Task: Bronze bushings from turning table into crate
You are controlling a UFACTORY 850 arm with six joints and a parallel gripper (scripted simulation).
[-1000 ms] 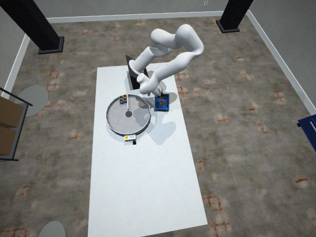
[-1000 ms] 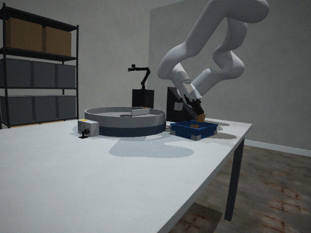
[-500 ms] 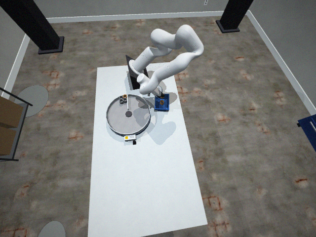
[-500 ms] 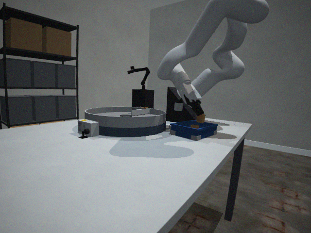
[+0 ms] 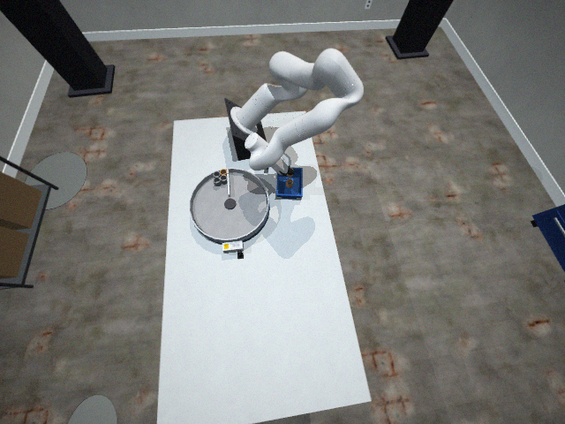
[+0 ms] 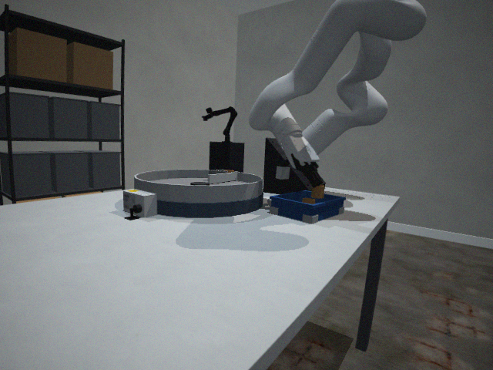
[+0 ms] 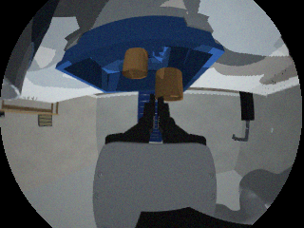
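In the top view, a round grey turning table with a raised rim [image 5: 195, 223] [image 6: 159, 193] stands just left of the blue rectangular crate [image 5: 290, 196] [image 6: 294, 210] [image 7: 142, 26]. On its far-left part, seen from the crate, a cylindrical bronze bushing [image 5: 222, 171] sits among dark grey, ring-shaped steel bushings [image 5: 217, 180], beside a thin white straight bar [image 5: 228, 183] [image 6: 223, 177]. A second bronze bushing [image 5: 289, 183] [image 6: 309, 200] [image 7: 135, 63] lies inside the crate.

In the exterior view, the black two-finger gripper [image 5: 289, 171] [image 6: 316, 186] [image 7: 156, 101] slants down over the crate. At its tips a third bronze bushing [image 6: 317, 192] [image 7: 169, 85] stands partly above the crate's rim. A white control box [image 5: 233, 246] [image 6: 139, 203] is beside the turning table, on the side away from the crate.

In the wrist view, the fingers are nearly closed, apparently pinching the third bushing by its wall; its far end points toward the crate, near the second one.

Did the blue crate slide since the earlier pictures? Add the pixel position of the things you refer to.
No. The blue crate [image 5: 300, 190] [image 6: 290, 206] [image 7: 142, 28] sits in the same spot beside the turning table [image 5: 212, 219] [image 6: 179, 194], judged against the white table's edge [image 5: 320, 180] [image 6: 350, 248].
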